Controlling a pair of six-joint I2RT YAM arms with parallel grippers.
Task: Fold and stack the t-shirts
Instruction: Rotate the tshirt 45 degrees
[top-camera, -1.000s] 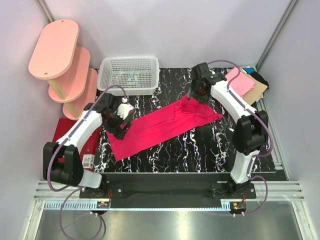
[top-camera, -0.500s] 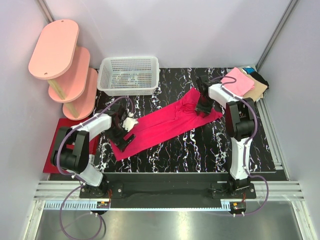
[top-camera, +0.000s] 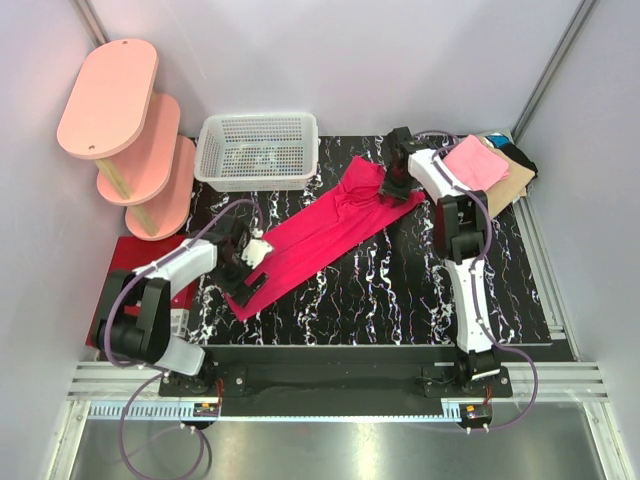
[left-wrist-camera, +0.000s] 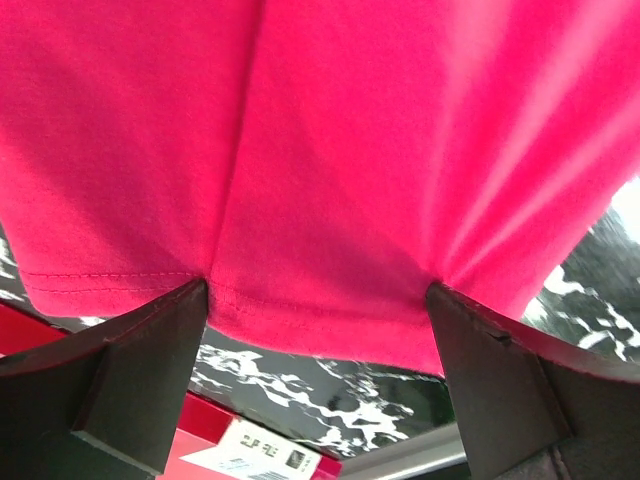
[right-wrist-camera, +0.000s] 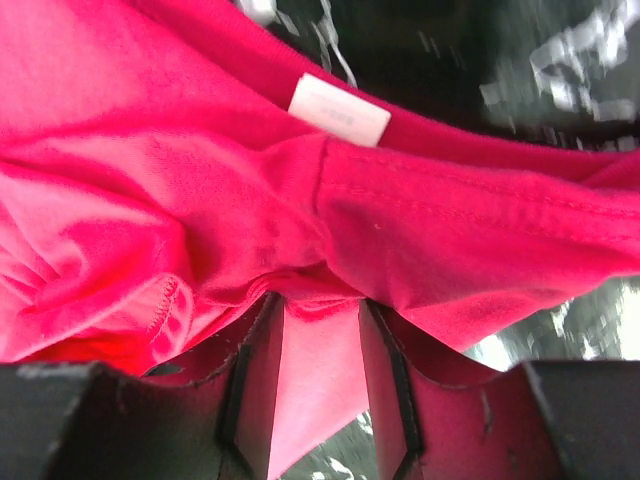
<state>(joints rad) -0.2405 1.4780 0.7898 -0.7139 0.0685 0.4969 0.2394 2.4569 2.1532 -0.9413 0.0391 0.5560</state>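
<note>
So that the magenta t-shirt (top-camera: 320, 235) seemingly stretches flat from the surface's (top-camera: 400, 290) near-left toward its far edge, the right gripper (top-camera: 393, 187) stands part open on its collar end while the left gripper (top-camera: 245, 273), spread wide, straddles its hem.

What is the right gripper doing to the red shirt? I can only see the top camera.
Observer: In the right wrist view, the right gripper is part open around a loose fold of the shirt.
Operator: Which end is that?
Observer: Probably the neck end. A white label shows just beyond the fingers.
Operator: And the left gripper?
Observer: The left gripper is wide open. The shirt's bottom edge lies between its fingers, not pinched.
</note>
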